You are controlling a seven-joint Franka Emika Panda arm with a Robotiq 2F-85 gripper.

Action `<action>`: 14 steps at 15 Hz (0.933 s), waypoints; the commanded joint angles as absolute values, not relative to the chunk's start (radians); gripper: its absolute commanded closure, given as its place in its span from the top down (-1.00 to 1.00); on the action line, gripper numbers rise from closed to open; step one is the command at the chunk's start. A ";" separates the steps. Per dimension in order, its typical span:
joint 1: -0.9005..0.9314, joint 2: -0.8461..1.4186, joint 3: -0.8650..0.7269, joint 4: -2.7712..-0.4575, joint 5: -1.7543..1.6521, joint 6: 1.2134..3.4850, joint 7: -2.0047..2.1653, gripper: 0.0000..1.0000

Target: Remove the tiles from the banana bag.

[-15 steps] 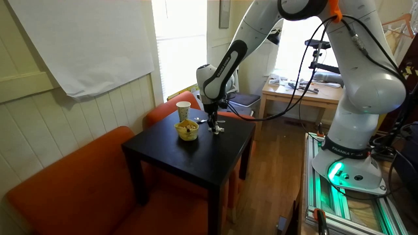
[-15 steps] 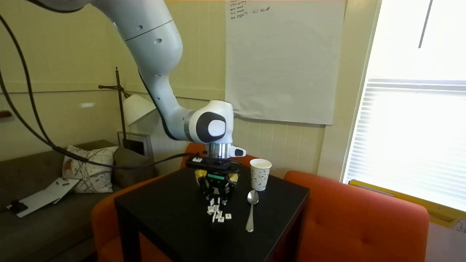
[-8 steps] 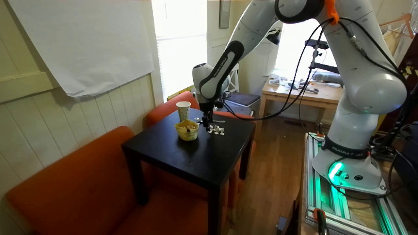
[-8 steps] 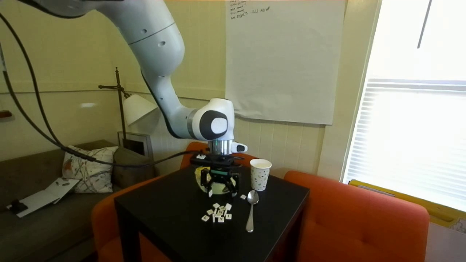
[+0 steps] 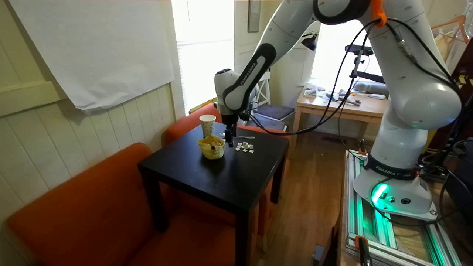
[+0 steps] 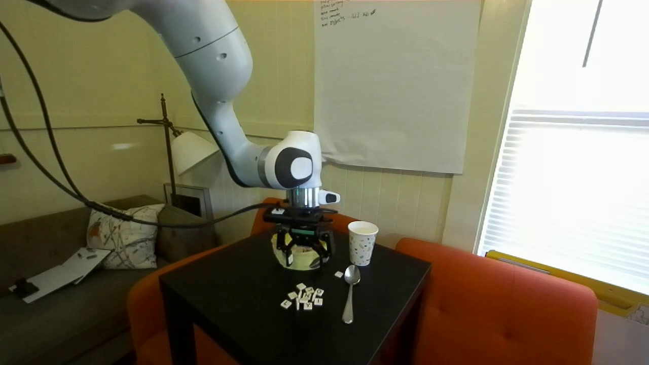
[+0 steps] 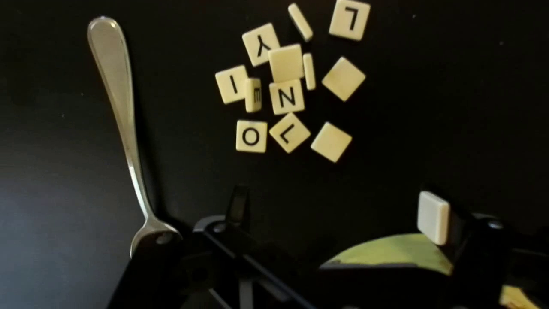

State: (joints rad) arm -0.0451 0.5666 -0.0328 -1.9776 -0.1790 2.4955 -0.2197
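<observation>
A loose cluster of pale letter tiles (image 7: 251, 136) lies on the black table, also visible in both exterior views as tiles (image 5: 245, 146) and tiles (image 6: 307, 299). A lone tile (image 6: 338, 274) sits by the spoon's bowl. My gripper (image 7: 341, 212) stands wide open above the table, between the cluster and the banana bag; one tile (image 7: 433, 217) clings to the pad of a single finger, not pinched. The yellow banana bag (image 5: 211, 151) stands upright, with pale and brownish contents showing at its top. Its body (image 6: 301, 264) is partly behind my gripper (image 6: 305, 261) in an exterior view.
A metal spoon (image 7: 124, 103) lies beside the tiles. A speckled paper cup (image 6: 362, 243) stands close to the bag and the spoon's bowl. Orange chairs (image 5: 92, 199) surround the small black table (image 5: 192, 177).
My gripper has opened from a narrower stance over the cluster, letting tiles down onto the table. It has risen and moved toward the bag, with one tile still stuck to a finger.
</observation>
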 commanded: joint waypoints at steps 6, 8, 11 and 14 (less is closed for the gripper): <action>-0.084 0.539 0.090 -1.925 -0.143 2.658 -0.413 1.00; -0.094 0.552 0.119 -1.909 -0.134 2.655 -0.461 1.00; -0.109 0.566 0.149 -1.898 -0.126 2.627 -0.527 1.00; -0.104 0.588 0.142 -1.891 -0.146 2.610 -0.549 1.00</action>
